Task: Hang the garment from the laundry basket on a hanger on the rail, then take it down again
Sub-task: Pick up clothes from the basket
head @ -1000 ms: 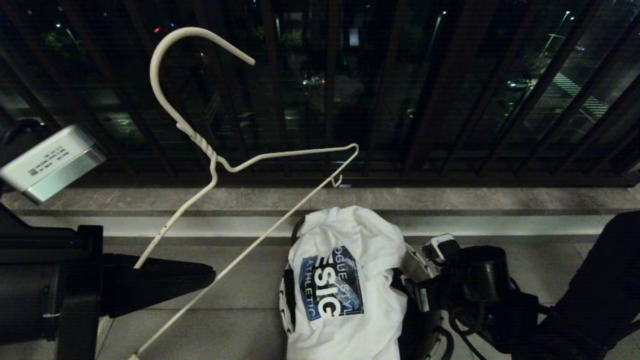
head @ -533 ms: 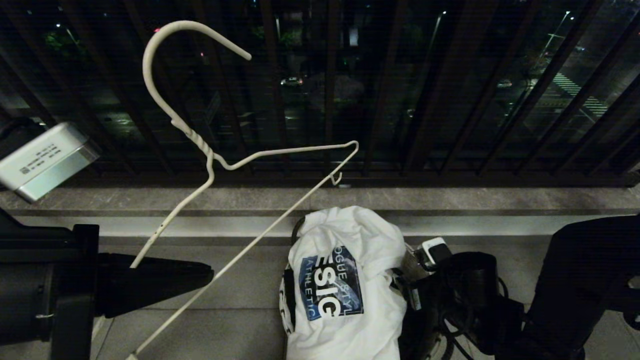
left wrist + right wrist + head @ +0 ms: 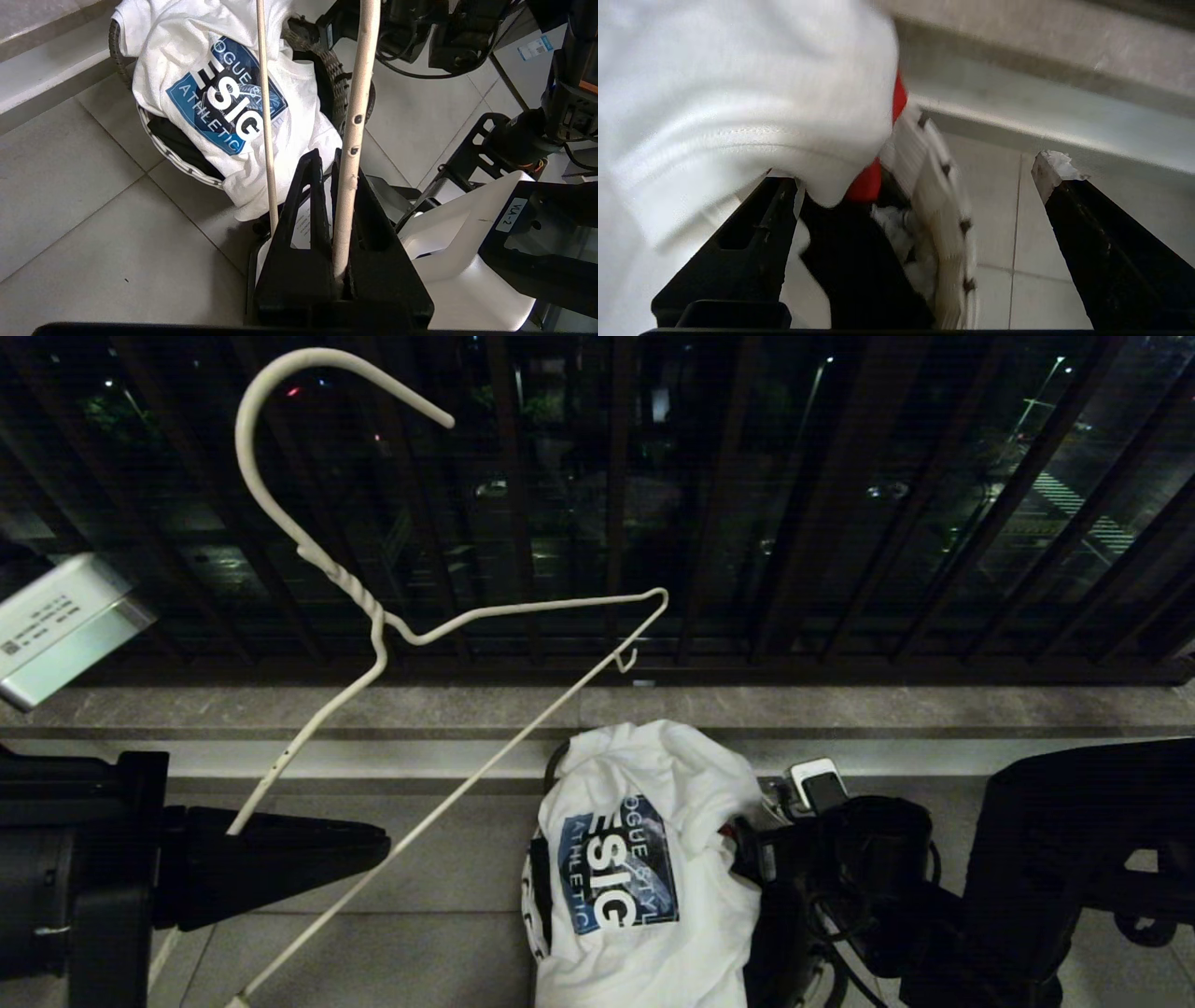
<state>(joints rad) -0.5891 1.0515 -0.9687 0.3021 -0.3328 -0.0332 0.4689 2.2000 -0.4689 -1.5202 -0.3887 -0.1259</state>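
Hanger in my left end effector, right one reaching at the basket.

My left end effector (image 3: 343, 196) is pinching the white wire hanger (image 3: 373, 616), holding it tilted before the dark balcony railing (image 3: 840, 523). My right end effector (image 3: 915, 186) is spreading wide against the white T-shirt (image 3: 644, 859) heaped in the laundry basket (image 3: 173, 154) on the floor, one finger beneath the cloth.

Matte black throughout, with wedge-shaped left gripper (image 3: 308, 854) fingers (image 3: 299, 219) cut by triangular slots. A silvery-white labelled box (image 3: 61, 625) on the left wrist; looping black cables around the right arm (image 3: 878, 887). White-tipped black fingers (image 3: 1057, 175) on the right gripper (image 3: 920, 186).
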